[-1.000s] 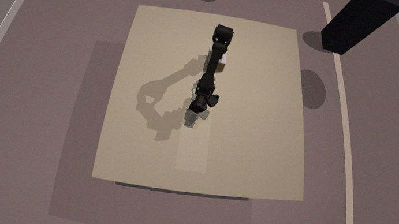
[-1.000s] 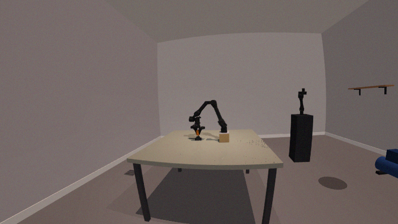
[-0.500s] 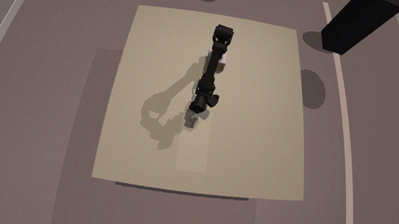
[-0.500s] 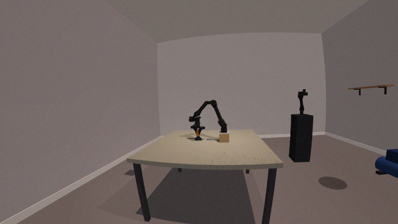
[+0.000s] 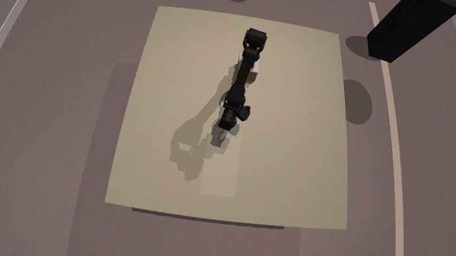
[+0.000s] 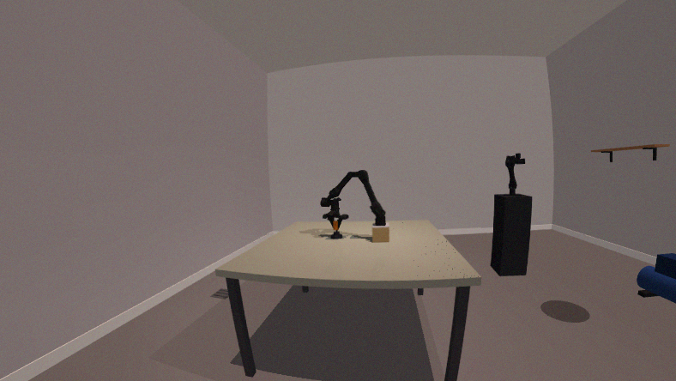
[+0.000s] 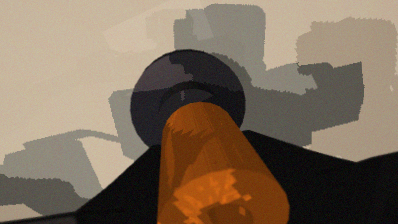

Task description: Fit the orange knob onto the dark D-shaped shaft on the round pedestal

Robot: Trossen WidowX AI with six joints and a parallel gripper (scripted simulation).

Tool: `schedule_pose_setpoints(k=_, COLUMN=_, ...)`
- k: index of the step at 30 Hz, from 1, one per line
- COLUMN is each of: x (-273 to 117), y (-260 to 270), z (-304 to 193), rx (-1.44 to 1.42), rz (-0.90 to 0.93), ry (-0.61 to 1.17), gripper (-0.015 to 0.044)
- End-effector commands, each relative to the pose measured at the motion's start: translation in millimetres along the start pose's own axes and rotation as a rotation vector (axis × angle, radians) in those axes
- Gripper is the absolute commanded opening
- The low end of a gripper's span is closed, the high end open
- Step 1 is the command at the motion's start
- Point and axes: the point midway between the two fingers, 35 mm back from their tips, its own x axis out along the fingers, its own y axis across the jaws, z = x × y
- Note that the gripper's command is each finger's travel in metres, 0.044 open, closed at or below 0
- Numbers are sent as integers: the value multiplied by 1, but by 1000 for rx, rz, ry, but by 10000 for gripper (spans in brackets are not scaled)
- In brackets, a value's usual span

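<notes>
The orange knob [image 6: 335,225] [image 7: 210,145] stands roughly upright between the fingers of my gripper [image 6: 336,229] [image 7: 202,145], which is shut on it. The dark round pedestal [image 6: 336,236] [image 7: 150,102] stands on the table directly below. In the wrist view the knob's lower end covers part of the pedestal's raised middle. The shaft is hidden, and I cannot tell how far down on it the knob sits. The knob's top, with a darker recess, shows at the bottom edge of the wrist view. In the top view the arm hides knob and pedestal.
The pale table [image 5: 295,132] [image 6: 401,264] bears the arm's block-shaped base [image 5: 251,76] [image 6: 380,234], to the right of the pedestal in the exterior view. Shadows of the arm fall around the pedestal. A tall black stand [image 5: 405,31] [image 6: 510,232] with another arm is off the table.
</notes>
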Motion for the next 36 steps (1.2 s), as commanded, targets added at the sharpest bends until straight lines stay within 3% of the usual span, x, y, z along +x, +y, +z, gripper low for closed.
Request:
schedule_pose_setpoints(k=1, x=0, y=-1, z=0, rx=-38, rz=-3, ry=-3, gripper=0)
schedule_pose_setpoints(k=36, x=1, y=0, z=1, rx=-38, rz=-3, ry=-3, gripper=0)
